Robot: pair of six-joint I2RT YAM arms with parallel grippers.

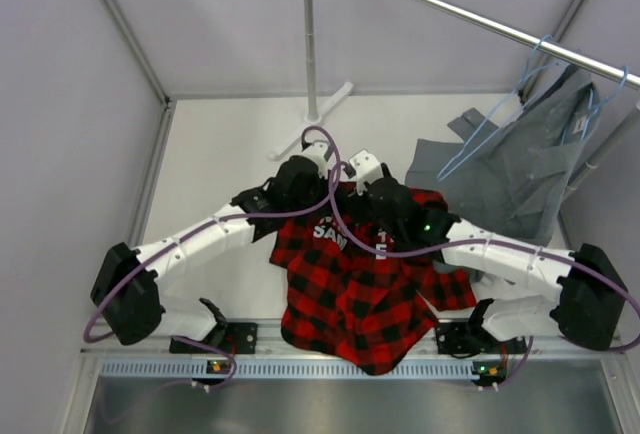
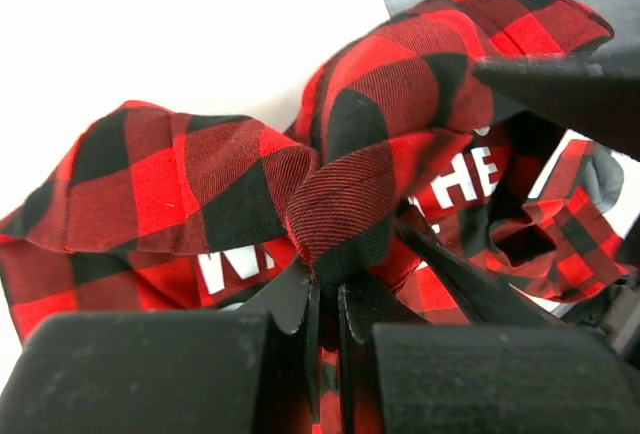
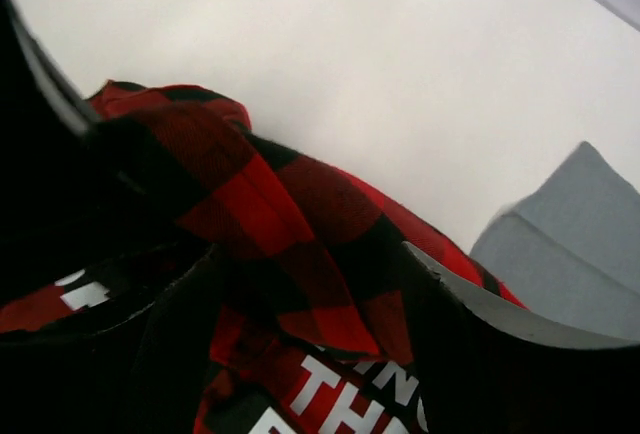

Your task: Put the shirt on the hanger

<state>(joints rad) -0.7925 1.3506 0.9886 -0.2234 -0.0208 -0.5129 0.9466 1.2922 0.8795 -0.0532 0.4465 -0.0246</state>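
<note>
The red-and-black plaid flannel shirt (image 1: 350,294) lies crumpled at the near edge of the surface (image 1: 220,154), not yet on the thin light-blue hanger (image 1: 470,144) near the far right corner. Left hand (image 2: 328,289) is clamped on a collar fold. Right hand (image 3: 250,189) straddles another fold, fingers wide. Only the top view shows the hanger.

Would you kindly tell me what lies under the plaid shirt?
Only the white table shows around the plaid shirt, with the grey garment by its far corner. Whatever lies beneath is hidden by the fabric.
</note>
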